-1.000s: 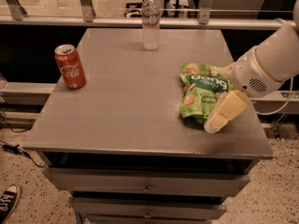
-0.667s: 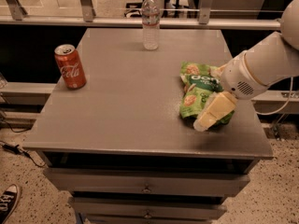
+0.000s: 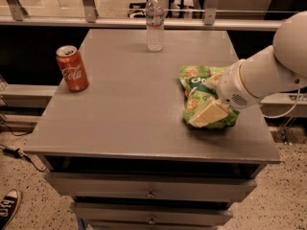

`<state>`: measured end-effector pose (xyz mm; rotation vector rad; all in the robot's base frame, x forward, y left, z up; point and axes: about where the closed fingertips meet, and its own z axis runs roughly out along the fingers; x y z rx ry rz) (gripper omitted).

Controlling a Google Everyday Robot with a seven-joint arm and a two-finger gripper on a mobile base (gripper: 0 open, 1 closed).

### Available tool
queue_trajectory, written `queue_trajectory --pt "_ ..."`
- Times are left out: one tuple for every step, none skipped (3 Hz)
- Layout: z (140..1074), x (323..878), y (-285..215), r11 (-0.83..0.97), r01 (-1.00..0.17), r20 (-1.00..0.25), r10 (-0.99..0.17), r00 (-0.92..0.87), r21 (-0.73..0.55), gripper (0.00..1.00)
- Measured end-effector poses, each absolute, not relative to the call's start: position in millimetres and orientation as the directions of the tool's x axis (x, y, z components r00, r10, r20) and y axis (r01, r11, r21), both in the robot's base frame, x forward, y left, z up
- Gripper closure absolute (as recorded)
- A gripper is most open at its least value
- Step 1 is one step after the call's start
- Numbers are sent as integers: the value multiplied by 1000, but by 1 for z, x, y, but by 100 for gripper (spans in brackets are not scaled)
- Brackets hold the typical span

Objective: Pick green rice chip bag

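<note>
The green rice chip bag (image 3: 196, 91) lies flat on the right side of the grey table (image 3: 129, 104). It is bright green with a dark-green band and pictures of tan chips. My gripper (image 3: 207, 114) comes in from the right on a white arm and sits low over the bag's middle and right side, covering part of it. Two cream-coloured fingers show on top of the bag.
A red cola can (image 3: 72, 68) stands at the table's left. A clear water bottle (image 3: 154, 21) stands at the far middle edge. Drawers (image 3: 148, 190) sit under the tabletop. A railing runs behind. A shoe (image 3: 8, 209) shows at the floor, bottom left.
My gripper has moved left and down, from the bag's right edge onto its middle and right side. The bag has shifted slightly left; the can and bottle have not moved.
</note>
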<state>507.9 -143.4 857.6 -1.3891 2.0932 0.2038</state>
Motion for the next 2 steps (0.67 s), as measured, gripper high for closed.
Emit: queue_trajectory --pt "858 511 -140 427 -873 -569 -789 -231 -237 64" --pt "874 527 -134 402 -867 -588 -791 -168 -293 95"
